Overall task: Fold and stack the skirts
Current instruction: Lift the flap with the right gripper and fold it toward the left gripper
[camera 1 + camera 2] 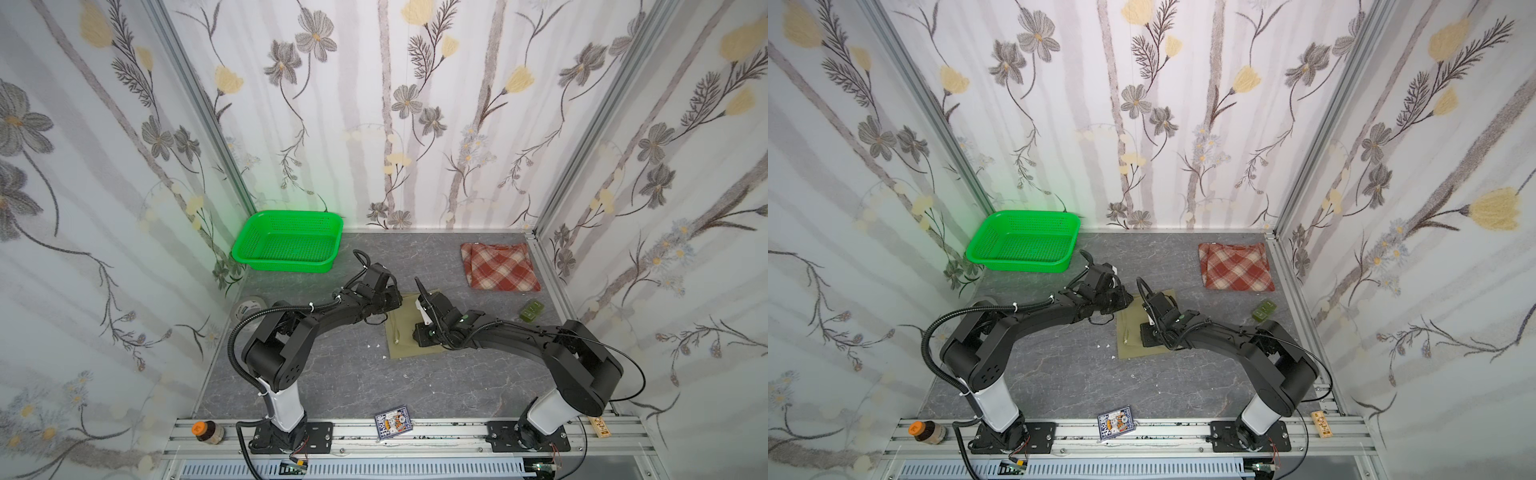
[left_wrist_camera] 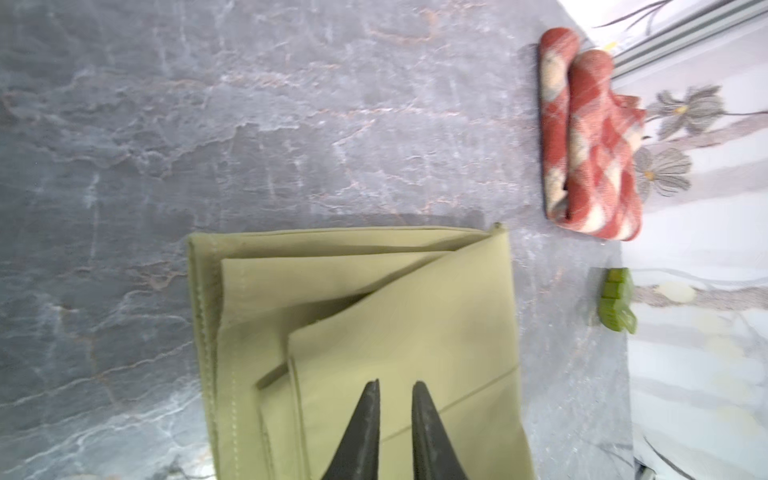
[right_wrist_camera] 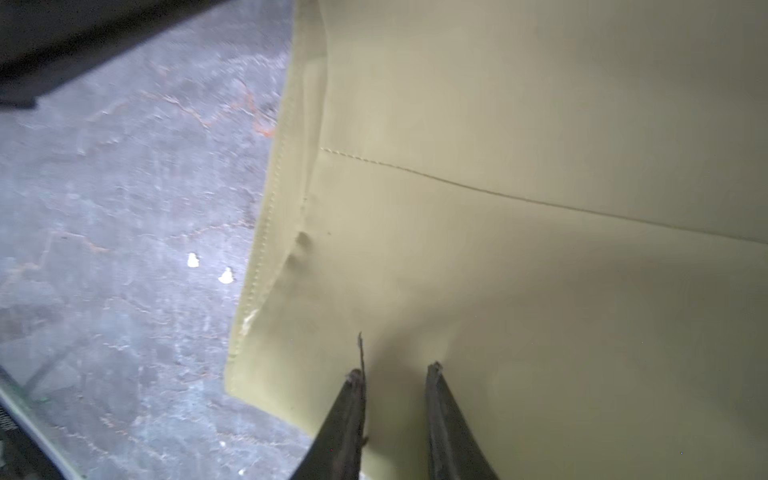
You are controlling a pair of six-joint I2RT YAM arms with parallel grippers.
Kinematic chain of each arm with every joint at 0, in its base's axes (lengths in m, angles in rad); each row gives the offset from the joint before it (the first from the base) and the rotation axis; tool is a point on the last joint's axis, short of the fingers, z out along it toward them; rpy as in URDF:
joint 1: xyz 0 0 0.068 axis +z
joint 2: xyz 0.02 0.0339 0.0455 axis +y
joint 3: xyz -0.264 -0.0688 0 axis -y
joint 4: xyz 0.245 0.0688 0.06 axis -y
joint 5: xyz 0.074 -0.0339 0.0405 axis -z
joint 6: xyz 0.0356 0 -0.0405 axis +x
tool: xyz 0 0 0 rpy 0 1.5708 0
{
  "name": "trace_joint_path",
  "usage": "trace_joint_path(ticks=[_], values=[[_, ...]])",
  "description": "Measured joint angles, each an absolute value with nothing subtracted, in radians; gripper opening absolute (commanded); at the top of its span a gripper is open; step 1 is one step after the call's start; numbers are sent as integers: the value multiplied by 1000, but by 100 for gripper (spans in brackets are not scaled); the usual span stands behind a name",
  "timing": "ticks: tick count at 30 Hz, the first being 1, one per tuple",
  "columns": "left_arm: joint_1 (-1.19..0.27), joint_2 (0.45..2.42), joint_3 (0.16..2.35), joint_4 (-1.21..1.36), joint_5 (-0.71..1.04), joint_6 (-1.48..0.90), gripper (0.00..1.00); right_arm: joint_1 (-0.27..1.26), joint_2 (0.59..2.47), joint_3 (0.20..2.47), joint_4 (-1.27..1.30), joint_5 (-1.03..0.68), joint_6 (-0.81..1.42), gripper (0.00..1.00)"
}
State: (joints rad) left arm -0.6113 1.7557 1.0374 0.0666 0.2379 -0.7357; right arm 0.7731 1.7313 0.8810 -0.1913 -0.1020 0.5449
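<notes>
Left wrist view had the folded plain khaki-olive skirt (image 2: pixel 374 291) flat on the grey marbled tabletop (image 2: pixel 166 124), with its near end cut off by the frame. The left gripper (image 2: pixel 395 383) hung over it, jaws slightly apart, pinching nothing. Same deal for the right gripper (image 3: pixel 395 368), a bit wider. In both top views the arms hid most of that skirt. The folded fuzzy red plaid skirt (image 1: pixel 500 266) sat well apart in the far right corner, and the green perforated plastic basket (image 1: pixel 286 243) was far left.

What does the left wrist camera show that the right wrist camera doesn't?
Only left wrist: the folded red-and-cream plaid cloth skirt, a small green plastic piece and the left claw. Only right wrist: two small white crumbs and the right claw. Both: the folded khaki-olive fabric skirt on the grey marbled tabletop, claw tips slightly apart over it.
</notes>
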Motion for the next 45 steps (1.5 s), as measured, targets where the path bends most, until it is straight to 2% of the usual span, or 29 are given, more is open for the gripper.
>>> trace_joint_path(ticks=[5, 10, 17, 26, 31, 36, 39, 45], values=[[-675, 1700, 1018, 70, 262, -734, 20, 706, 1647, 885, -204, -102, 549, 31], [-738, 1685, 961, 71, 286, -746, 19, 640, 1655, 847, -234, -94, 548, 28], [-790, 1666, 857, 70, 265, -800, 19, 637, 1675, 782, -262, -90, 538, 27], [-789, 1672, 756, 85, 233, -847, 17, 637, 1697, 710, -197, -72, 567, 25], [-776, 1674, 754, 99, 227, -848, 17, 638, 1597, 709, -270, -60, 575, 26], [-757, 1674, 758, 97, 215, -841, 17, 636, 1523, 706, -314, -37, 575, 21], [-744, 1676, 770, 89, 210, -828, 17, 638, 1530, 671, -319, -39, 582, 16], [-717, 1709, 820, 78, 204, -800, 18, 665, 1582, 636, -278, -54, 595, 14]])
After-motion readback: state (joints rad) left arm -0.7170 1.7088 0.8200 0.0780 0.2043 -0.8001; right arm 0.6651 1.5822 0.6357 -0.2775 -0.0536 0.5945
